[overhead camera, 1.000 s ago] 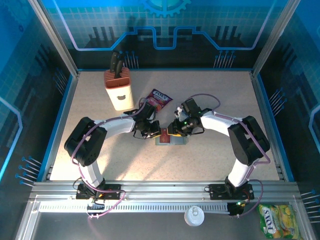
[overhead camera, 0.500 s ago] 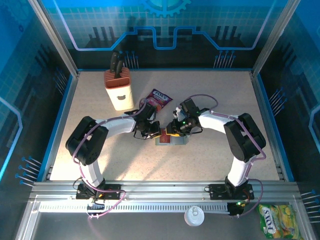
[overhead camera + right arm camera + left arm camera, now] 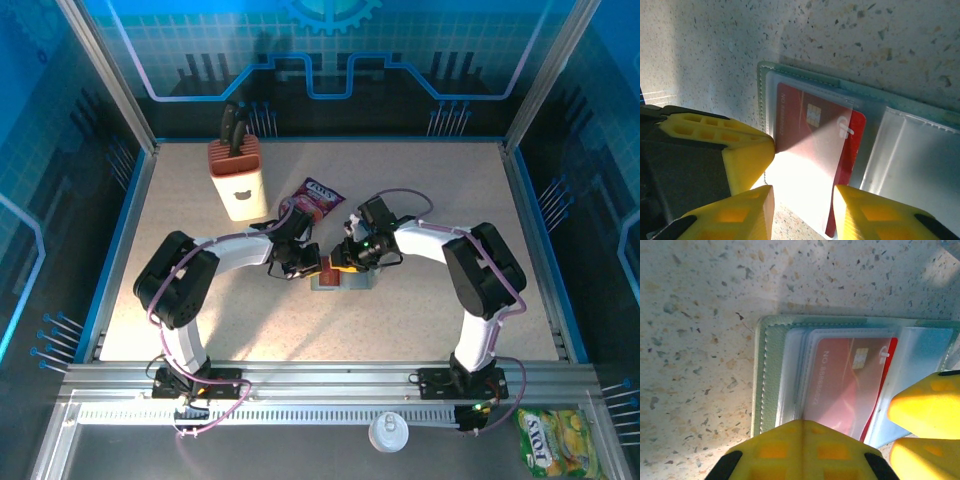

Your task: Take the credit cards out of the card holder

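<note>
1. Left hand clenched, tip on the card holder's edge, seemingly pinning it to the surface.
2. Red credit card peeks from its sleeve, long axis toward my nearer right hand.
3. Right fingers apart, straddling it; whether they grip, I cannot tell.

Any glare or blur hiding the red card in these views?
Right wrist: a blown-out white glare patch washes out the lower part of the red plastic credit card. Left wrist: the card is evenly lit, its print readable though soft. Top external: sharp, but the grey-green folding card holder is tiny.
</note>
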`<state>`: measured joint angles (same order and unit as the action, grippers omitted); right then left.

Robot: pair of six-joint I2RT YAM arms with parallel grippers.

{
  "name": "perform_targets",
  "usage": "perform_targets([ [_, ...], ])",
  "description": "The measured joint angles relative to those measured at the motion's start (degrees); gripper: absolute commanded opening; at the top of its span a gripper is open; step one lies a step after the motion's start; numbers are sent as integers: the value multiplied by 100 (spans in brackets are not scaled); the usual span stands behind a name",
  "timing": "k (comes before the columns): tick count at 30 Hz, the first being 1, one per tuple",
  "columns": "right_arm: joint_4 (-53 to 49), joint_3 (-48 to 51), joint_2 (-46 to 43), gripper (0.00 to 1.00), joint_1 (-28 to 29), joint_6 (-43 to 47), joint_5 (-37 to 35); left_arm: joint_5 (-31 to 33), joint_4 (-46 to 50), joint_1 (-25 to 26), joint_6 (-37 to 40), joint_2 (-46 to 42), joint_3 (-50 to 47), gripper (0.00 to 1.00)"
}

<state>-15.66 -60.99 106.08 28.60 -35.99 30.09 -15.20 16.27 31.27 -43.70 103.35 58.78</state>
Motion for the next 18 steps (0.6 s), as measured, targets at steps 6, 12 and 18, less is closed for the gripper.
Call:
perform_targets([
  [6, 79, -37, 146, 34, 7, -9, 59, 0, 0, 0, 15, 0, 0, 0],
  [12, 76, -37, 205, 34, 24, -24, 57, 0, 0, 0, 15, 0, 0, 0],
  [18, 68, -37, 216, 34, 26, -15, 15, 2, 4, 0, 15, 0, 0, 0],
])
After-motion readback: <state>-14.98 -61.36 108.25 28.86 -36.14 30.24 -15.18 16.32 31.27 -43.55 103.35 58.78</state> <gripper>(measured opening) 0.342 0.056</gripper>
